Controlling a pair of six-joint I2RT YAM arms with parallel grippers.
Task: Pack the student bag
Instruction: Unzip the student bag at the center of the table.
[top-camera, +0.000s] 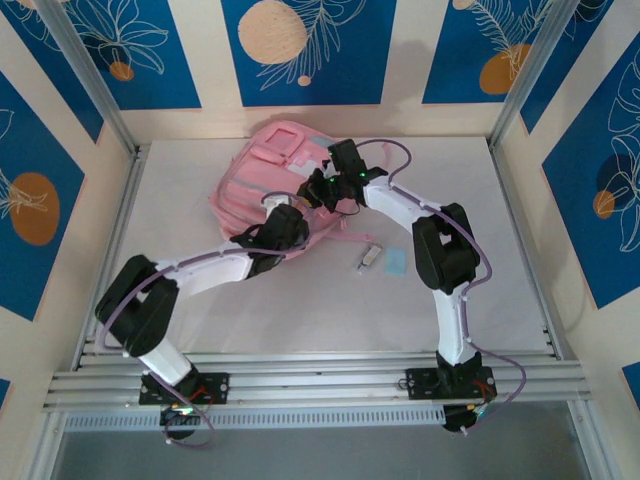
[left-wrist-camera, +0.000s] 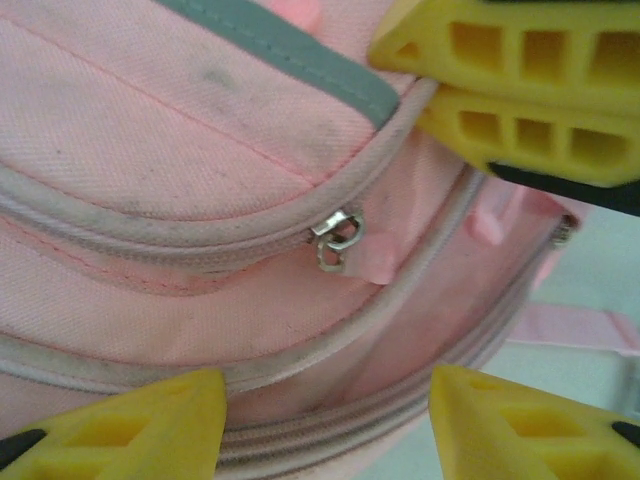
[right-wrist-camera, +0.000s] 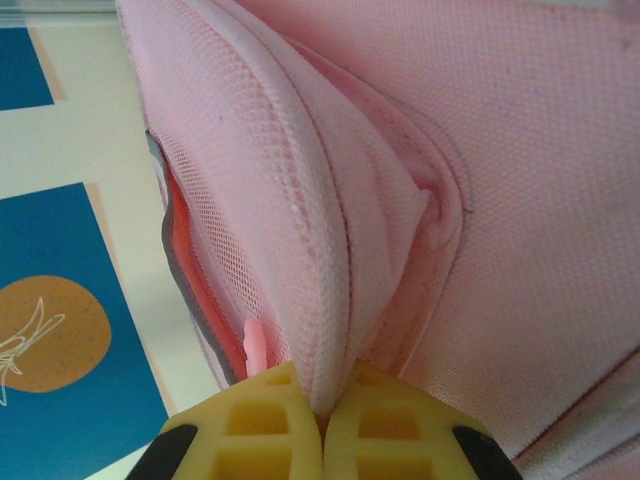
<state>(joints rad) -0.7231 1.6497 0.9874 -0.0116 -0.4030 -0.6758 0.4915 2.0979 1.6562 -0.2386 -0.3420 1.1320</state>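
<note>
Toward the far edge of the table (top-camera: 480, 200), a mesh fold (right-wrist-camera: 300, 230) of the student bag (top-camera: 262, 180) is clamped by the right gripper (right-wrist-camera: 322, 425), while the left gripper (left-wrist-camera: 325, 400) is held apart at a zipper pull (left-wrist-camera: 335, 245).

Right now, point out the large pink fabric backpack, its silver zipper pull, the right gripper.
large pink fabric backpack (top-camera: 255, 188), top external view, front fabric
silver zipper pull (left-wrist-camera: 338, 243), left wrist view, its ring
right gripper (right-wrist-camera: 322, 403), right wrist view, between shut fingertips

Both arms hide the near right part of the student bag (top-camera: 270, 165) in the top view. Just right of it, a whitish object (top-camera: 368, 257) and a pale blue flat one (top-camera: 394, 262) are too small to name. The lower picture edge cuts off the left gripper (left-wrist-camera: 327, 385).
</note>
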